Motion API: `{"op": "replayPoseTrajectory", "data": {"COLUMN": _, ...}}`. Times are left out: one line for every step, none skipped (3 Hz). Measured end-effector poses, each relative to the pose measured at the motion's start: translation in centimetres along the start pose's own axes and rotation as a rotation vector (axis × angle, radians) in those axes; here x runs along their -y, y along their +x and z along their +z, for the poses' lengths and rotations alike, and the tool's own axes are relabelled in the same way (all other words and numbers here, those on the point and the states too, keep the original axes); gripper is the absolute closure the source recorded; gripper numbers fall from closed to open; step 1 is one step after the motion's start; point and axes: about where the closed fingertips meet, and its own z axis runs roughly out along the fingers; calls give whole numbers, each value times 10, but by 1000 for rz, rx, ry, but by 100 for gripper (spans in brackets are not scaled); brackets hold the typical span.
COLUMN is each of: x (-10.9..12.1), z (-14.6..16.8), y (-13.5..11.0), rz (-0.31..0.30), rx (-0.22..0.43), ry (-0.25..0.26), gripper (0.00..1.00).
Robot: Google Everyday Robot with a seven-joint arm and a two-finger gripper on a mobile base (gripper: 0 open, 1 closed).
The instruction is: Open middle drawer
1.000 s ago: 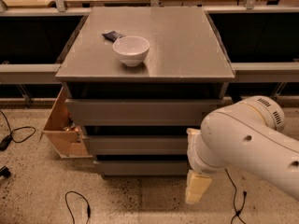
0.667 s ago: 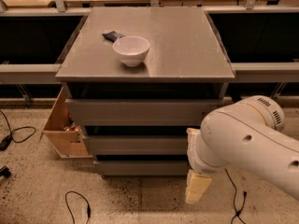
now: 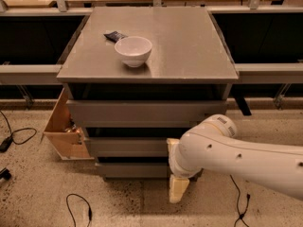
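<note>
The grey cabinet [image 3: 156, 41] has three handleless grey drawers. The middle drawer [image 3: 125, 146] is the second front, wide and shallow, with a dark gap above it; its inside is hidden. The taller top drawer [image 3: 142, 112] sits above it and the lowest drawer [image 3: 130, 169] below. My gripper [image 3: 178, 189] hangs from the white arm [image 3: 227, 155] in front of the cabinet's lower right. It is beside the right end of the lowest drawer and below the middle drawer's right end. The arm's wrist hides the right end of the middle drawer.
A white bowl [image 3: 133, 50] and a small dark packet [image 3: 115, 36] lie on the cabinet top. An open cardboard box [image 3: 64, 126] stands left of the cabinet. Cables [image 3: 78, 207] lie on the speckled floor. Metal rails [image 3: 28, 74] run on both sides.
The gripper has shifted a little to the left along the cabinet's front, and the arm now lies lower and flatter. The drawers have not moved.
</note>
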Motion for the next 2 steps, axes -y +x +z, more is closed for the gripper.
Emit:
{"op": "replayPoseTrajectory", "data": {"x": 30, "z": 77, "y": -6, "rz": -72, "rx": 31, "ry": 0, "gripper": 0}}
{"op": "replayPoseTrajectory", "data": {"x": 60, "z": 134, "y": -7, "rz": -102, "rx": 24, "ry": -15, "gripper": 0}}
